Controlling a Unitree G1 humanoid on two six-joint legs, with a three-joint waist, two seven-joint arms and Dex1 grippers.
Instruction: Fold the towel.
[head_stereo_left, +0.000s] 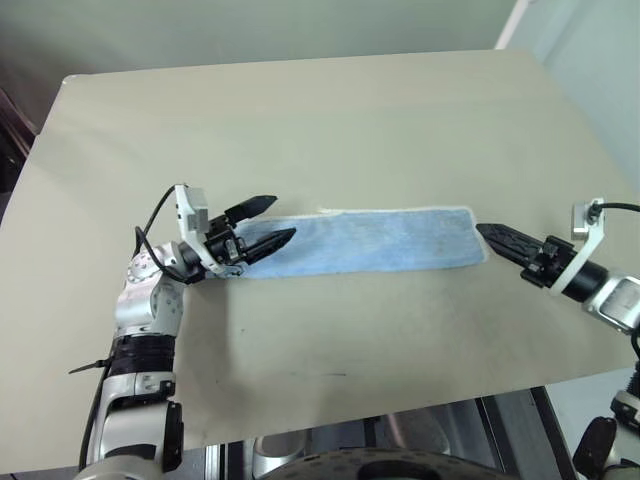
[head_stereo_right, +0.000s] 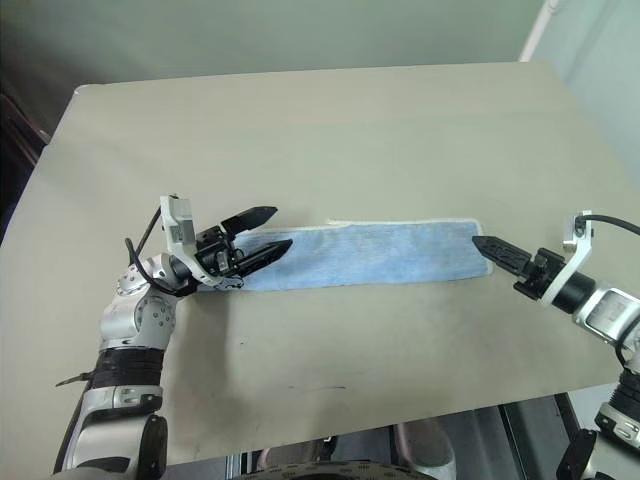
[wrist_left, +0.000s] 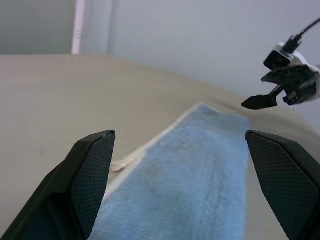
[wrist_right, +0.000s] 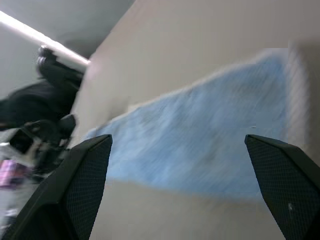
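1. Right now our towel (head_stereo_left: 375, 240) lies flat on the table (head_stereo_left: 330, 120) as a long narrow strip, already doubled lengthwise by the look of it, with its cream trim along the far edge and round the right end.

2. Its long axis runs side to side in front of us, from our left gripper (head_stereo_left: 268, 222) to our right gripper (head_stereo_left: 497, 238); that is the relation the next move turns on, since each short end belongs to a different arm.

3. Our left gripper has its two black fingers spread apart and grasps nothing. It sits at the towel's left end, the fingers reaching over the cloth there and pointing along the strip toward the other arm (the left wrist view looks straight down the towel between the fingers).

4. Our right gripper is spread wide too, as its wrist view shows, and is empty. Its tips sit just beside the right end, level with the trim, apart from the cloth or barely short of it.

5. We judge the left arm the nearer of the two, being already above its end.

6. We reckon the remaining fold has to go end to end, along that same axis, with one short end carried across to the other.
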